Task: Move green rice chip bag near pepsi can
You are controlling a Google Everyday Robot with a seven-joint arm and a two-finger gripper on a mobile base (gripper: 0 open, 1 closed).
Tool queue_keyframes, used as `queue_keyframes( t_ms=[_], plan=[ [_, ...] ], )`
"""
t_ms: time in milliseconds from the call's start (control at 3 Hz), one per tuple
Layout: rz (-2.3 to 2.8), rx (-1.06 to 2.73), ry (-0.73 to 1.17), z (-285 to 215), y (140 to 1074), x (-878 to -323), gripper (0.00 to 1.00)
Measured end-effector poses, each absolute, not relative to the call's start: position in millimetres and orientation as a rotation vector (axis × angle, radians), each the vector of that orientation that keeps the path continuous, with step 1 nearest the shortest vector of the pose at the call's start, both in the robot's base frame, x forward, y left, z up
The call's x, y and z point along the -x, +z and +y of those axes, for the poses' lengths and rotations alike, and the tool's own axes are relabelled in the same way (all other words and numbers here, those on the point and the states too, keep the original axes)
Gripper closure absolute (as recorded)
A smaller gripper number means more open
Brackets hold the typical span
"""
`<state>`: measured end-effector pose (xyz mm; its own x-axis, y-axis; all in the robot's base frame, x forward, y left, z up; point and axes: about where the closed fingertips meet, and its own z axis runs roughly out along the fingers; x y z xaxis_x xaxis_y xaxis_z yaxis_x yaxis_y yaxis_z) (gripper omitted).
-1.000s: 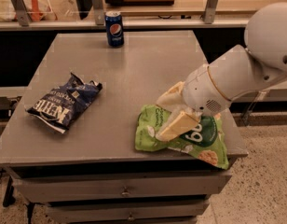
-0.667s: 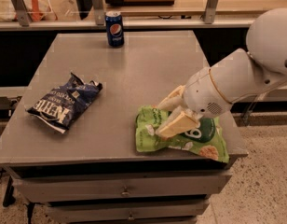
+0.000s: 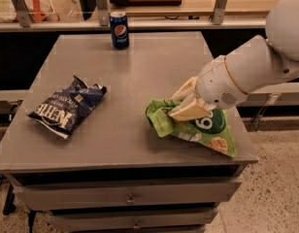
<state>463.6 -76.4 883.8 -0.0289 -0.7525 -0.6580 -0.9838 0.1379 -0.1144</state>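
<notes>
**Camera view: green bag gripped at front right, can far off at back left**

At far left, on the grey table [image 3: 140, 67]: a dark blue chip bag [image 3: 67, 106], flat, near the left edge, no part of this job. Further right and at the very back edge: the pepsi can [image 3: 119, 29], upright, well apart from everything else. Bare tabletop between can and right front corner.

At right front, near the table's corner: the green rice chip bag [image 3: 207, 130], long axis running from upper left down to lower right, far end close to the table's front edge, left end bunched and raised. On that bunched left end: the gripper [image 3: 176, 103], seemingly clamped on a fold of the bag, coming in from the right on the white arm [image 3: 256, 67].

From the gripper, most of the bag trailing down and to the right; the can lying the opposite way, up and to the left, diagonally across the table. Judged next: lift or drag back-left, bag trailing, stopping short of knocking the can.
</notes>
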Motion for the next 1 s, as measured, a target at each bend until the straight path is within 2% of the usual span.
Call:
queue_keyframes(
  t_ms=[667,1000],
  plan=[
    [1.857,1.609,0.376,-88,925,-499,1.00],
    [1.866,1.598,0.376,-88,927,-501,1.00]
  ],
)
